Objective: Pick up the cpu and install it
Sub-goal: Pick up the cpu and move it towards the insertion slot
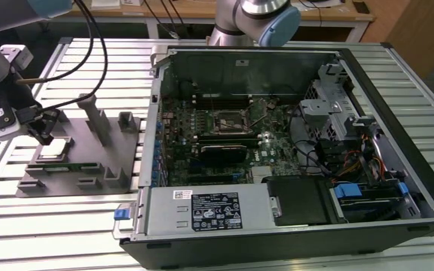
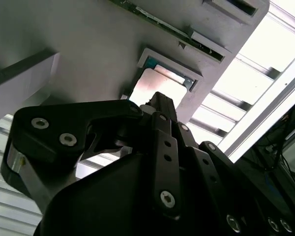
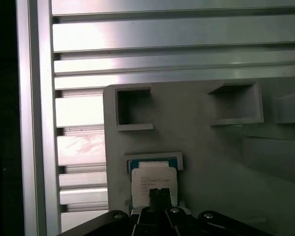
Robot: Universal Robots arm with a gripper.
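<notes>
End effector hangs at the exterior view's left, above a grey holder that lies on the slatted metal worktop. In both wrist views its tips appear drawn together, clenched on nothing. The cpu lies flat in a square recess of the holder, directly beneath the tips; whether they touch its silver top cannot be told. In the first wrist view the cpu sits inside a blue-edged frame of the holder. 1 green memory stick lies in a slot just beside it. The open computer case stands to the exterior view's right, its board socket well apart from the cpu.
</notes>
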